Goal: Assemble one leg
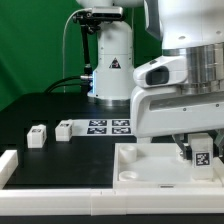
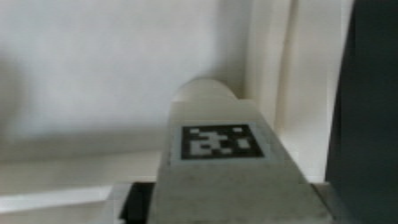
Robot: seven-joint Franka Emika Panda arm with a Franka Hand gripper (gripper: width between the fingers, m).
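The claw [image 1: 200, 150] pinches the leg [image 1: 201, 153] just above the white tabletop [image 1: 150, 165], so a small tilt could jam it beside the corner socket.

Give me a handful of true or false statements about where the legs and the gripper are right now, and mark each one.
1. The gripper holds a leg over the large white tabletop piece. True.
2. Two more legs, the loose legs, lie on the black table toward the exterior view's left. True.
3. The marker board is lifted off the table. False: it lies flat on the table, beside the loose legs.
4. In the wrist view, the held leg shows no tag. False: a black-and-white tag faces the camera.
5. The loose legs stand on the tabletop piece. False: they rest on the black table, apart from it.
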